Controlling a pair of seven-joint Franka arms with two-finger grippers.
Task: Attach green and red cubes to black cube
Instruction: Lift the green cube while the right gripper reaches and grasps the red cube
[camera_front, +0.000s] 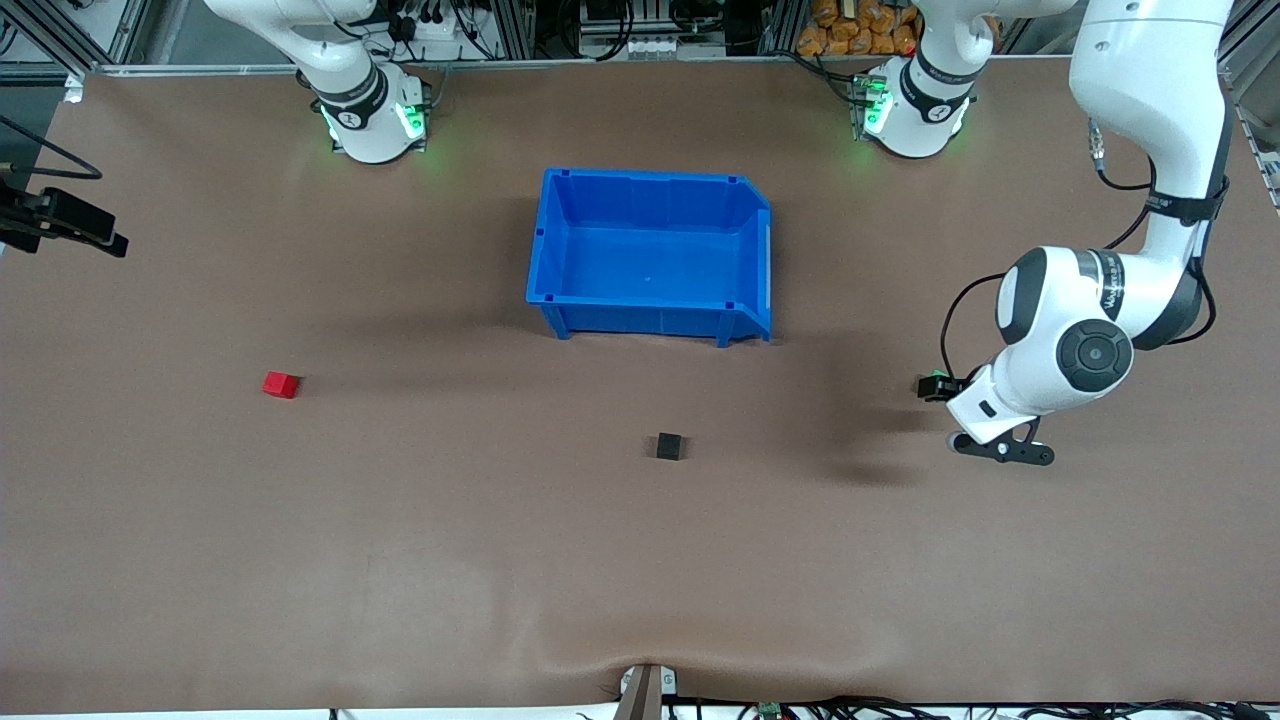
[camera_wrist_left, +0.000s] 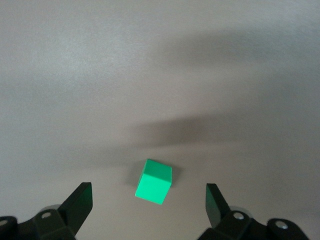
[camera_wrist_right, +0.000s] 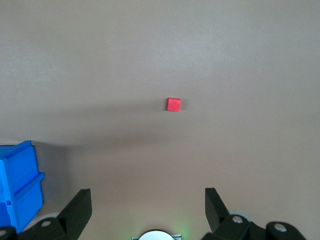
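Note:
The green cube (camera_wrist_left: 154, 182) lies on the brown table between the spread fingers of my left gripper (camera_wrist_left: 148, 188), which is open and hangs low over it without touching. In the front view the left hand (camera_front: 1003, 449) hides the cube, near the left arm's end of the table. The black cube (camera_front: 670, 446) sits mid-table, nearer the front camera than the blue bin. The red cube (camera_front: 281, 384) lies toward the right arm's end and shows small in the right wrist view (camera_wrist_right: 173, 104). My right gripper (camera_wrist_right: 147, 192) is open, empty and high over the table.
A blue bin (camera_front: 650, 250) stands empty at mid-table, near the arms' bases; its corner shows in the right wrist view (camera_wrist_right: 17, 185). The brown table (camera_front: 400, 560) is bare around the cubes. My black right gripper (camera_front: 60, 220) juts in at the right arm's end.

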